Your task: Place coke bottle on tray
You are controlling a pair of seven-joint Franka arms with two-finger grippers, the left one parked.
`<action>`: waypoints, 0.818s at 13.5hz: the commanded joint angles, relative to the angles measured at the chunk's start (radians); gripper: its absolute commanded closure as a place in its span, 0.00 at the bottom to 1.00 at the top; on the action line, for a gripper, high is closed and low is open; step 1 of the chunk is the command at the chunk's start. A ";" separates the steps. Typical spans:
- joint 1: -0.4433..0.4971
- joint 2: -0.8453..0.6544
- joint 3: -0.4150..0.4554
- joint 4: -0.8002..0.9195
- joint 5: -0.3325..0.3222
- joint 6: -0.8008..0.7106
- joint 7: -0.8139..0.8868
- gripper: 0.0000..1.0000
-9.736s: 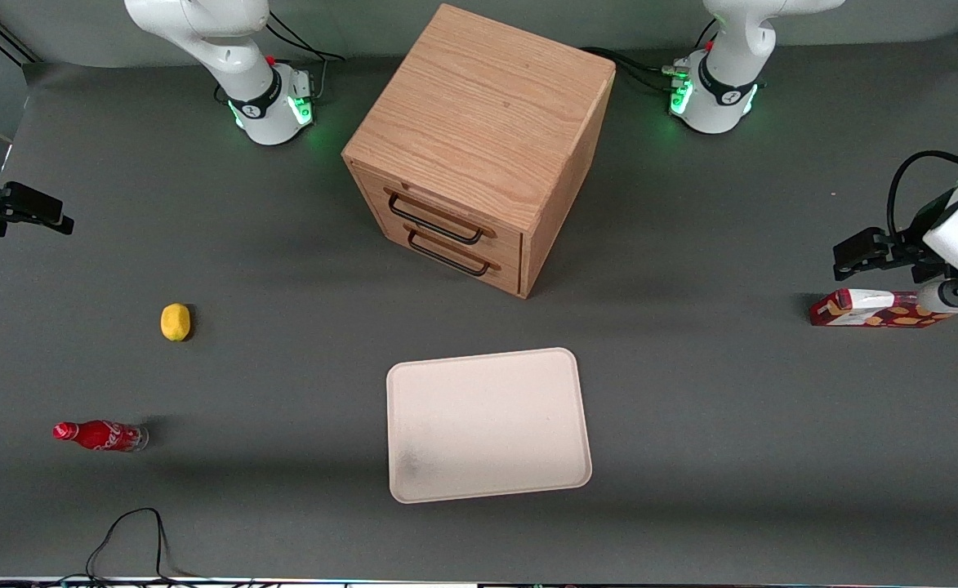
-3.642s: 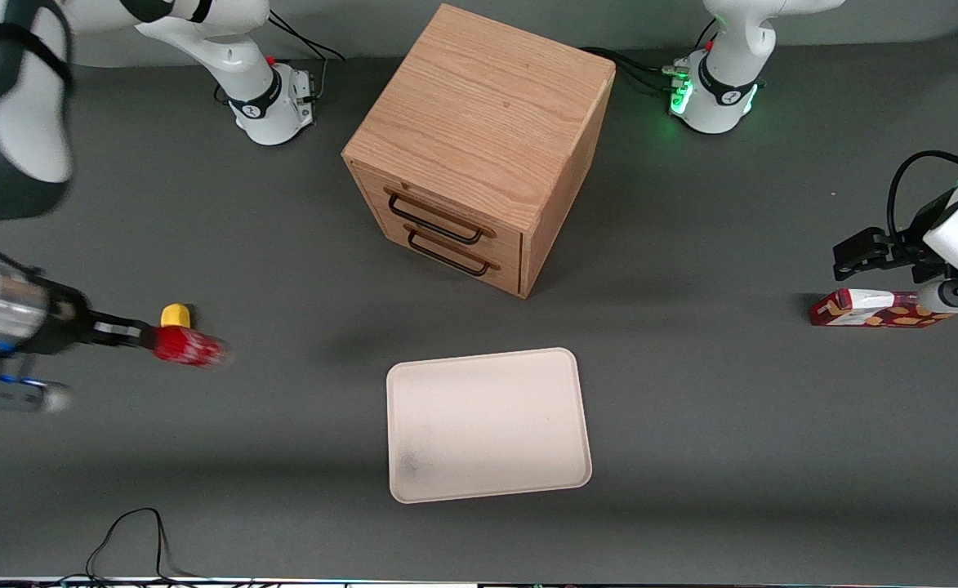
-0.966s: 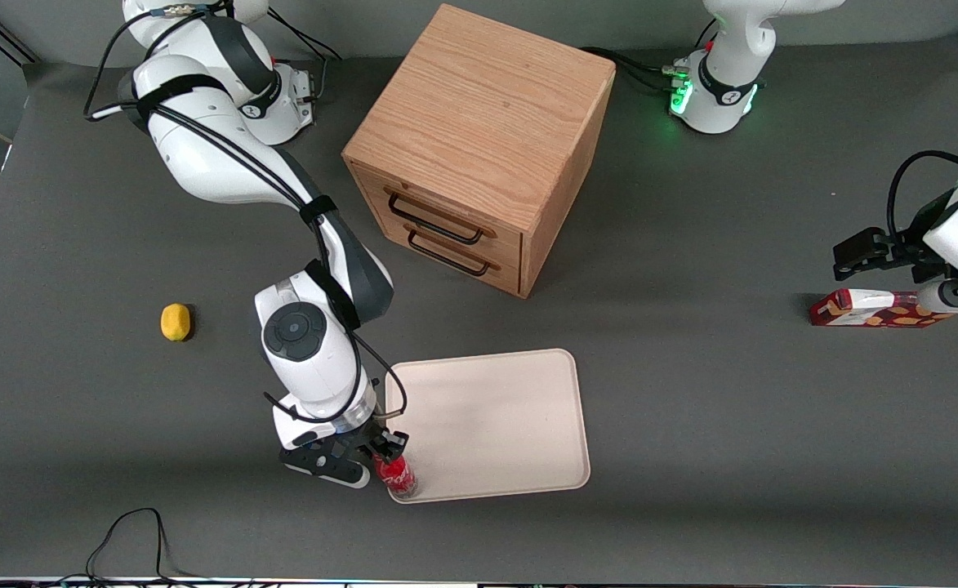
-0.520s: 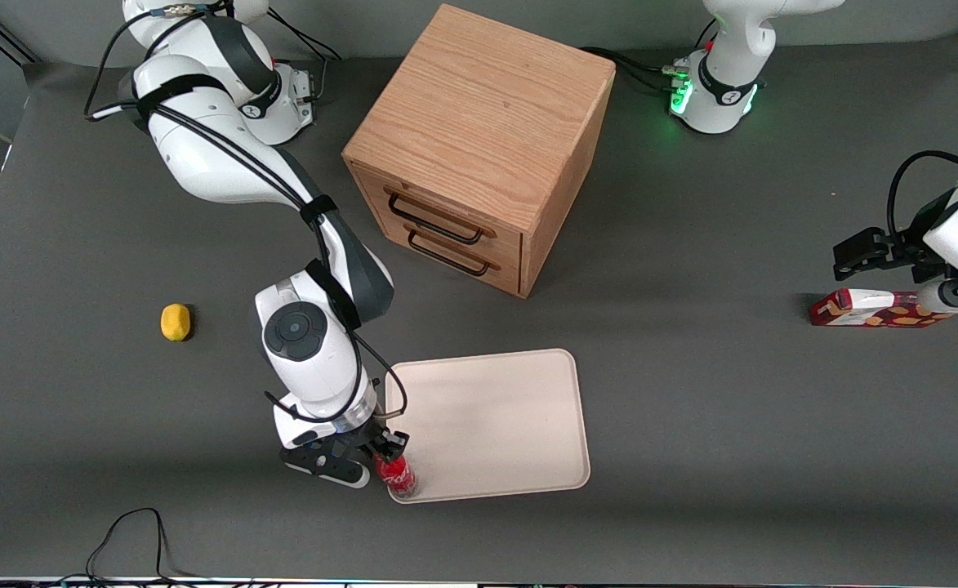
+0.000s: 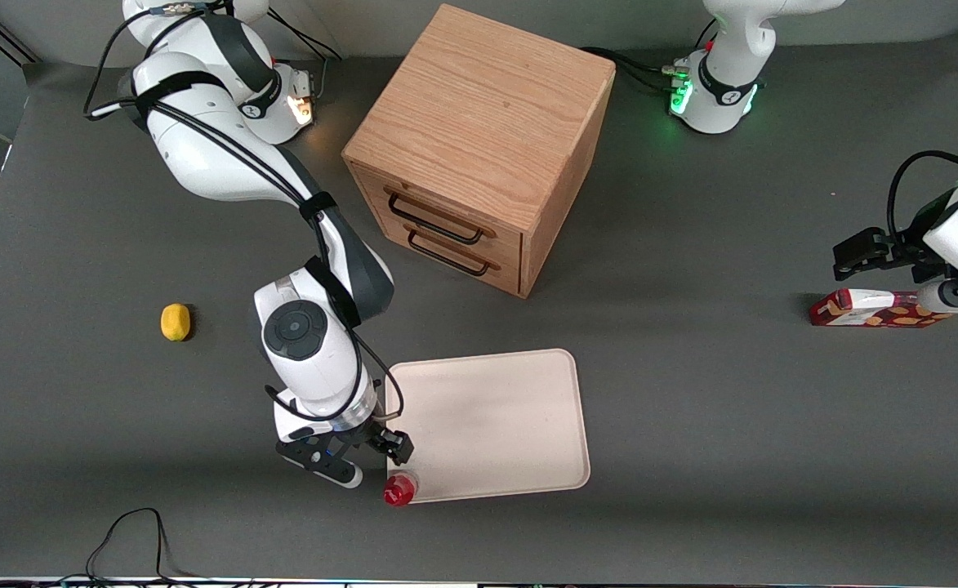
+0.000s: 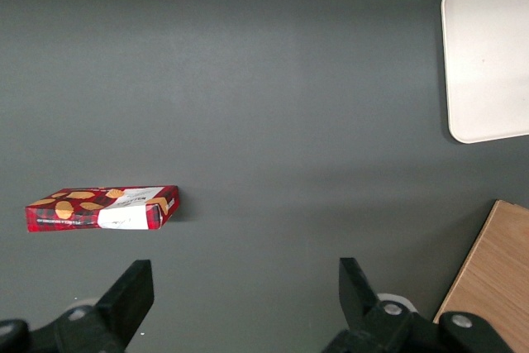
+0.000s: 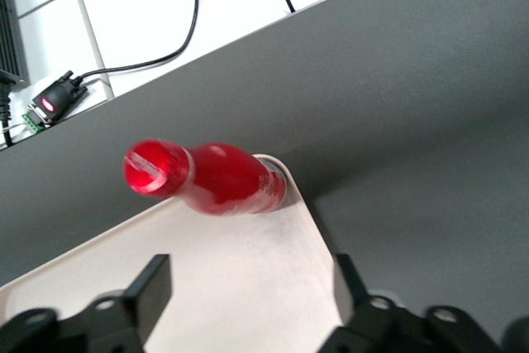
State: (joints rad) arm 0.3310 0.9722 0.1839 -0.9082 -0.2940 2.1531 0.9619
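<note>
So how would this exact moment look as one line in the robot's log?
gripper: open, beside tray corner | coke bottle: released, upright on tray corner nearest camera | lemon: untouched on table

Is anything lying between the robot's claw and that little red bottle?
Nothing: in the right wrist view only bare tray separates the open tool from the coke bottle standing at the tray's corner.

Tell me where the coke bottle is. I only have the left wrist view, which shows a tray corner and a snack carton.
Observer: The coke bottle stands at the tray's corner nearest the front camera, toward the working arm's end.
Operator: Is the gripper on it?
Observer: No, the gripper is open, apart from the bottle and slightly farther from the front camera.
Operator: Is it upright?
Observer: It looks so. The front view shows mostly its cap from above.
</note>
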 commanded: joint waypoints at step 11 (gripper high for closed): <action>-0.122 -0.263 -0.004 -0.152 0.127 -0.366 -0.323 0.00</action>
State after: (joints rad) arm 0.2743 0.8473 0.1781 -0.9041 -0.2338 1.8149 0.7902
